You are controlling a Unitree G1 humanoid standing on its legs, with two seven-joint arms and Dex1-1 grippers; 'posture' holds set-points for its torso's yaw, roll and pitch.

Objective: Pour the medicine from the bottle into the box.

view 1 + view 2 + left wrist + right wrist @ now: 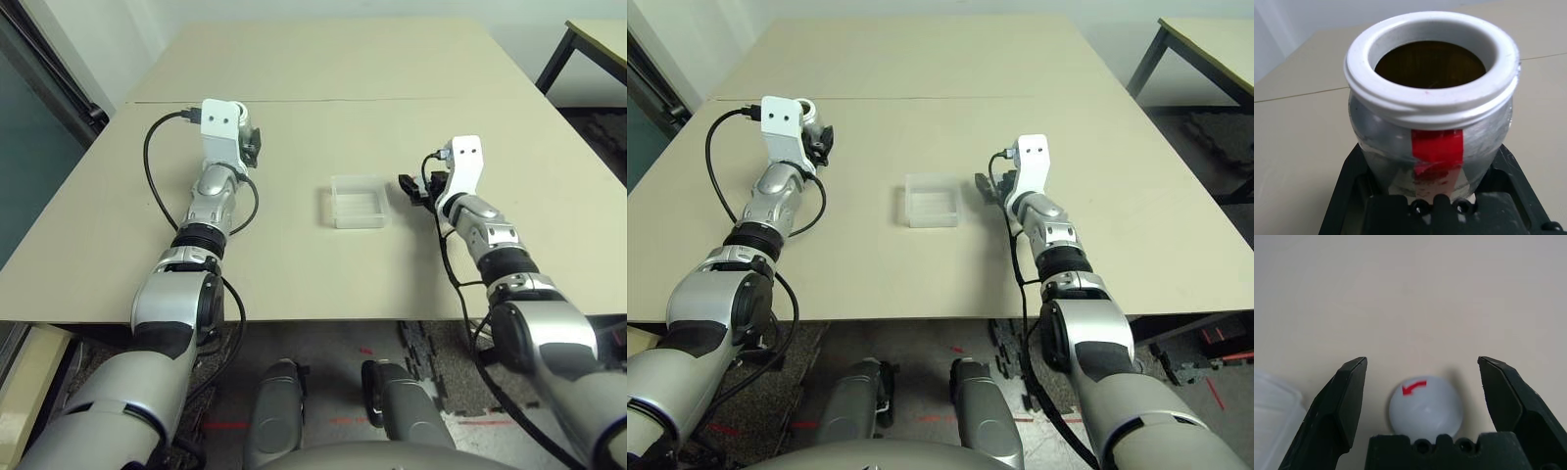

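My left gripper [1430, 169] is shut on the bottle [1430, 98], a silvery one with a red mark and a white threaded rim. It is uncapped, and its mouth faces the left wrist camera. Inside it looks dark brown, and I cannot make out the medicine there. In the head views the left gripper [250, 147] is raised over the table's left side. The clear square box [358, 202] lies at the table's middle. Just right of it, my right gripper [409, 188] is open and low over the table. The round grey cap [1425, 406] with its red arrow lies on the table between the right fingers [1347, 396], apart from both.
The beige table [323, 264] has a seam [294, 101] running across its far part. A second table [598, 39] stands at the back right. A corner of the box [1273, 421] lies close beside one right finger. Black cables loop off both wrists.
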